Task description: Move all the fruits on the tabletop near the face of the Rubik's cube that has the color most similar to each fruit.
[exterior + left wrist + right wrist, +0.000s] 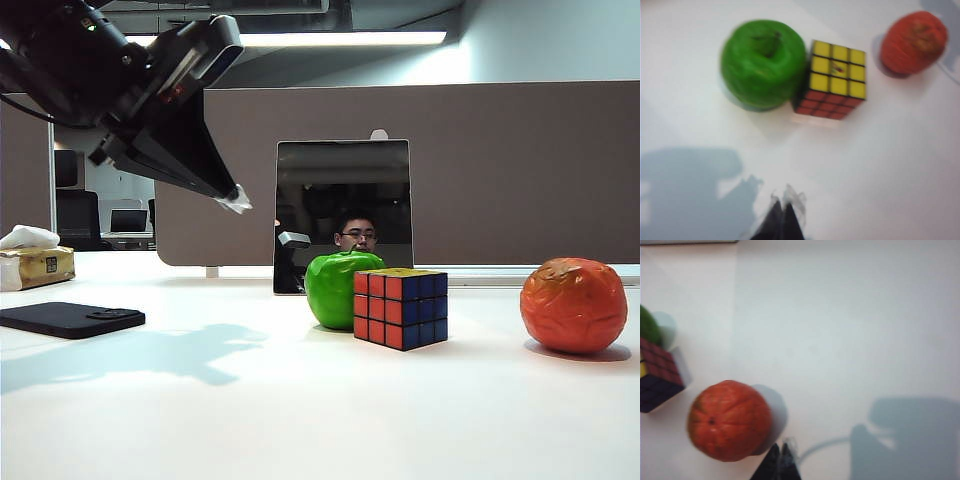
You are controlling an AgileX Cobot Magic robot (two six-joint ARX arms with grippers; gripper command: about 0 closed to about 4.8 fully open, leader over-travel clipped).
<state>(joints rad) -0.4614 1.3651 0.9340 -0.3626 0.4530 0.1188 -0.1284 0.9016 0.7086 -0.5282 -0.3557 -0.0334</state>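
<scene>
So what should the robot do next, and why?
Probably lower the right pincer onto the orange fruit and open it. That fruit sits apart from the cube, on its blue side, while the apple already touches it. The left pincer hangs shut, high up.

Nothing readable anywhere that I can spot. The Rubik's cube (832, 80) has some little mark on its yellow centre square, but it's too blurry to make out. The tissue box (36, 266) has gold printing on it, way too small to read.
</scene>
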